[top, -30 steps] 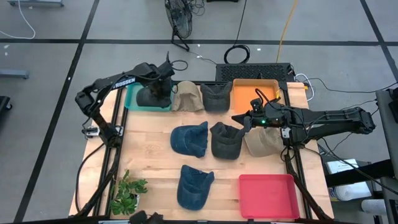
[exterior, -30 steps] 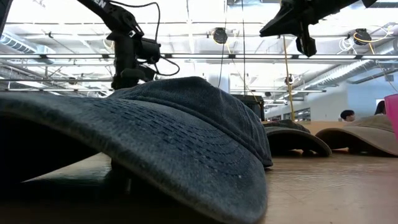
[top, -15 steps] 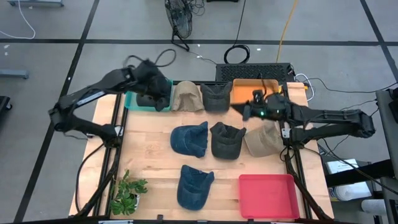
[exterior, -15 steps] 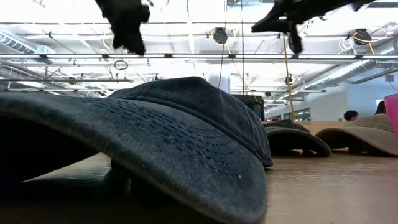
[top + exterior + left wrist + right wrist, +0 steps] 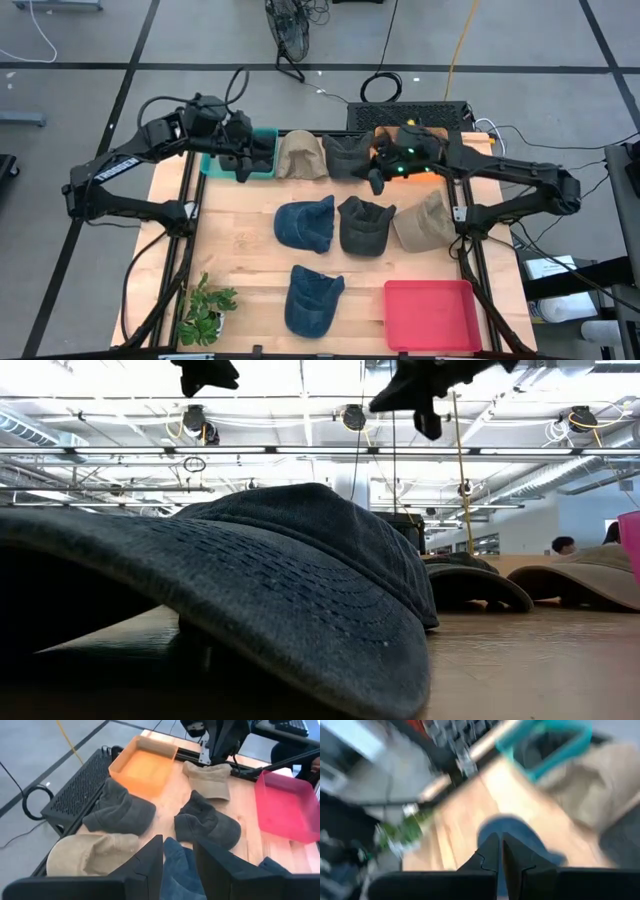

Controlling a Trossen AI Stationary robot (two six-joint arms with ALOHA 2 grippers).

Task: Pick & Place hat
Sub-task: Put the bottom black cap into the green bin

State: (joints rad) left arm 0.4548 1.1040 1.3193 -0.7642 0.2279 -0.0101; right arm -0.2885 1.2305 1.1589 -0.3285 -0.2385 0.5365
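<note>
High view gives me the dark grey cloth hat [image 5: 238, 157] in the teal tray [image 5: 268, 140] at the surface's far left corner, with my left gripper [image 5: 243, 158] above it; how much of that dark mass is hat and how much is gripper I cannot tell. From the left wrist view my two fingers [image 5: 150, 862] stand partly apart with nothing between them.

Beside the teal tray sit a tan cloth hat [image 5: 301, 155] and a second dark grey hat [image 5: 346, 156], then the orange tray [image 5: 436, 140]. My right gripper [image 5: 378, 180] hangs over that second grey hat's near edge, its fingers [image 5: 490, 855] pressed together and empty.

Across the middle of the wooden surface [image 5: 240, 260] lie a blue denim hat [image 5: 305, 223], a charcoal hat [image 5: 363, 226] and a beige hat [image 5: 425, 222], each just beside the next. Nearer me are another blue denim hat [image 5: 311, 298], a red tray [image 5: 433, 313] and a small green plant [image 5: 205, 308] at the left corner.
</note>
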